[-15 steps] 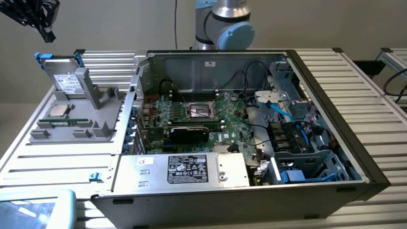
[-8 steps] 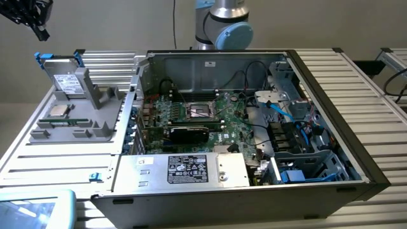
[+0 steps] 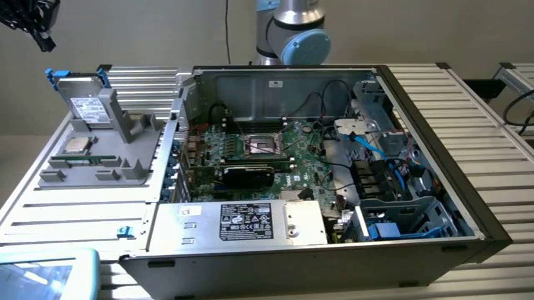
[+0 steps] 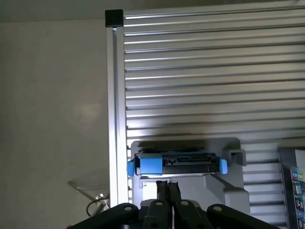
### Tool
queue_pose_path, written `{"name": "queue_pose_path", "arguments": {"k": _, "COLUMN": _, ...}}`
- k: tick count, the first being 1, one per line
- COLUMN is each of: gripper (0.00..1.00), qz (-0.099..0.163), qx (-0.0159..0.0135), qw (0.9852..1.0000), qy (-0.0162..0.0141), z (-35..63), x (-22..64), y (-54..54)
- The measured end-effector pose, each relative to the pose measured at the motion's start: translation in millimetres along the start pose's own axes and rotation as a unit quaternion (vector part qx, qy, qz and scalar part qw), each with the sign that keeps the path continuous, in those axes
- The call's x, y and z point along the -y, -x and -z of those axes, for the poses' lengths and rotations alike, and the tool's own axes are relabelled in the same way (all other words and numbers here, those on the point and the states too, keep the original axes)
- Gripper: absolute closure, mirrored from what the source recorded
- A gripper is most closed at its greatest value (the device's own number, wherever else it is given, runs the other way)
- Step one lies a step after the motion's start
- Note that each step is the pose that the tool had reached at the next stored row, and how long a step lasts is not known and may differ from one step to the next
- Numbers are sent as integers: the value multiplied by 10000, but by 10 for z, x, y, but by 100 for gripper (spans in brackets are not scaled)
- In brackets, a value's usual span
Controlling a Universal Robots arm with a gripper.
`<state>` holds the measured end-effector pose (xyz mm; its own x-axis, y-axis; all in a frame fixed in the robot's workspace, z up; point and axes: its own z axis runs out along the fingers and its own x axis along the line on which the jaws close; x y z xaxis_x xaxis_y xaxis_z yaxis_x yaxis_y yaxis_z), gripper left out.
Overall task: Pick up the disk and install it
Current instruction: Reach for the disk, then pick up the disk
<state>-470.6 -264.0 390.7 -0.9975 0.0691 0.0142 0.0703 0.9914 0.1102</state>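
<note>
End effector: fingers together, nothing held. Straight under it and not touching is the disk, standing on edge in a grey holder, with blue tabs at both ends and its top edge free. The tabletop rail runs just beside. Computer case well apart.

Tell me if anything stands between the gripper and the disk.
Nothing visible does. The shut gripper faces the disk, which stands on edge in its grey holder; only open air lies between them.
</note>
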Motion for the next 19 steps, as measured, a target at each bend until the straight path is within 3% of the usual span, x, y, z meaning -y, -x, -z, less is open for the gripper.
{"name": "queue_pose_path", "arguments": {"k": 2, "gripper": 89, "qz": 0, "qx": -29, "qw": 10000, "qy": -17, "z": -5, "x": -26, "y": -22}}
{"name": "queue_pose_path", "arguments": {"k": 4, "gripper": 89, "qz": 2, "qx": -57, "qw": 10000, "qy": -54, "z": -15, "x": -53, "y": -37}}
{"name": "queue_pose_path", "arguments": {"k": 6, "gripper": 89, "qz": 6, "qx": -71, "qw": 9999, "qy": -74, "z": -27, "x": -76, "y": -57}}
{"name": "queue_pose_path", "arguments": {"k": 12, "gripper": 89, "qz": 24, "qx": -76, "qw": 9999, "qy": -113, "z": -56, "x": -137, "y": -138}}
{"name": "queue_pose_path", "arguments": {"k": 19, "gripper": 89, "qz": 24, "qx": -76, "qw": 9999, "qy": -116, "z": -56, "x": -139, "y": -139}}
